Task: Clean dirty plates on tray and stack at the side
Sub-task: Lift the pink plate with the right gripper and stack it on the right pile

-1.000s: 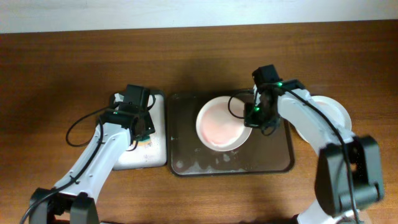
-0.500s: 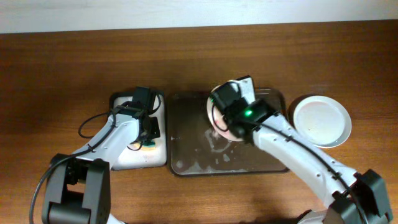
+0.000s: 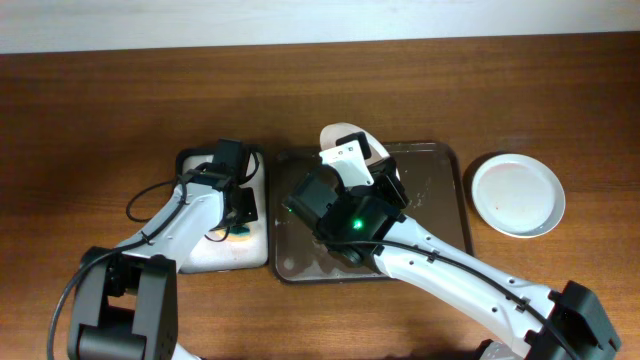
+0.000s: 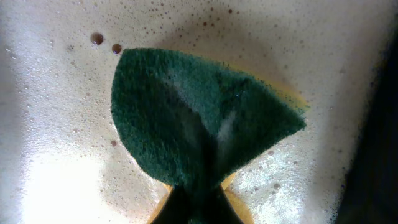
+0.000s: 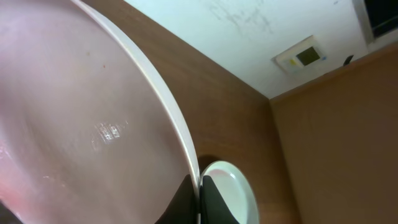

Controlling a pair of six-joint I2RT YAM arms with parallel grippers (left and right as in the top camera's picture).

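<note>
My right gripper is shut on the rim of a dirty plate with a pinkish film, held tilted up off the tray. In the overhead view the raised right arm hides most of that plate; its rim shows above the tray's far edge. A wiped white plate lies on the table right of the tray and also shows in the right wrist view. My left gripper is shut on a green and yellow sponge, which rests on foam.
The sponge lies in a small white tray full of soap foam, left of the dark tray. The dark tray's floor has white foam flecks near its front edge. A cable loops off the left arm.
My right arm has lifted the plate off the tray and swung it up and to the left, toward the camera. My left gripper has stayed on the sponge.
</note>
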